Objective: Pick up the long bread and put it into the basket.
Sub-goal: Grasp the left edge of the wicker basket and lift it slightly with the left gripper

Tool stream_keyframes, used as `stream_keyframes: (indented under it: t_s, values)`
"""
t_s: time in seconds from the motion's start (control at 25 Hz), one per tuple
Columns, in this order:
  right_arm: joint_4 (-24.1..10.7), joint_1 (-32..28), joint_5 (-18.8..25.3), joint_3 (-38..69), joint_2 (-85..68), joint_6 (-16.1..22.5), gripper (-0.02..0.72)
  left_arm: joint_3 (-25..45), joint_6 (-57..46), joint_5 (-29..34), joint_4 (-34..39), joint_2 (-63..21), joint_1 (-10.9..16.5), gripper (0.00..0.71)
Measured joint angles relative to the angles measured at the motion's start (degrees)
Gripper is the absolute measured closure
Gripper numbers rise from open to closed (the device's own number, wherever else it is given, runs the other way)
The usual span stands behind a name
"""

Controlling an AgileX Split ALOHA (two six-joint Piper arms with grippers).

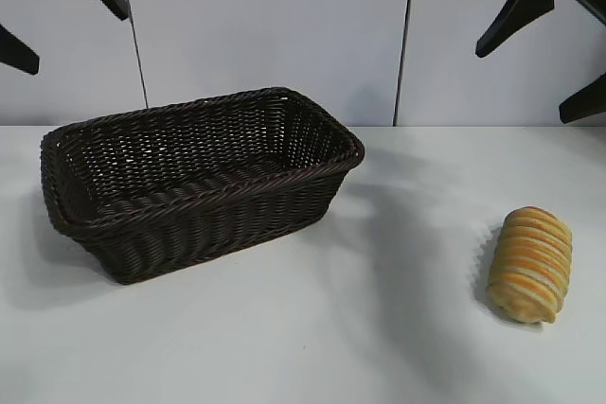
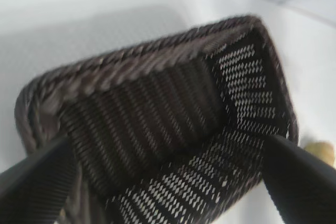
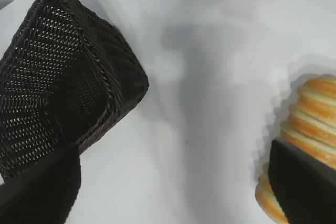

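The long bread, golden-yellow with orange-brown ridges, lies on the white table at the right, well apart from the basket. It also shows in the right wrist view. The dark brown wicker basket stands at the left and holds nothing; it also shows in the left wrist view and the right wrist view. My left gripper hangs high above the basket, open and empty. My right gripper hangs high above the right side of the table, open and empty, above the bread.
The white table stretches between basket and bread. A pale panelled wall stands behind. Nothing else lies on the table.
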Motion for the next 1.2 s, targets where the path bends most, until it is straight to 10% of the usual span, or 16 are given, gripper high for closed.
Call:
stream_keyframes:
  t_s: [0.56, 0.88, 1.2]
  values:
    - [0.0, 0.0, 0.5, 0.0, 0.0, 0.0, 0.008, 0.5, 6.5, -8.0, -5.3, 11.3, 0.0, 0.015]
    - [0.0, 0.0, 0.3, 0.0, 0.0, 0.0, 0.008, 0.1, 7.1, -8.5, -7.0, 12.6, 0.0, 0.59]
    - [0.0, 0.0, -0.5, 0.0, 0.0, 0.0, 0.008, -1.1, 8.1, -6.6, -6.4, 12.7, 0.0, 0.611]
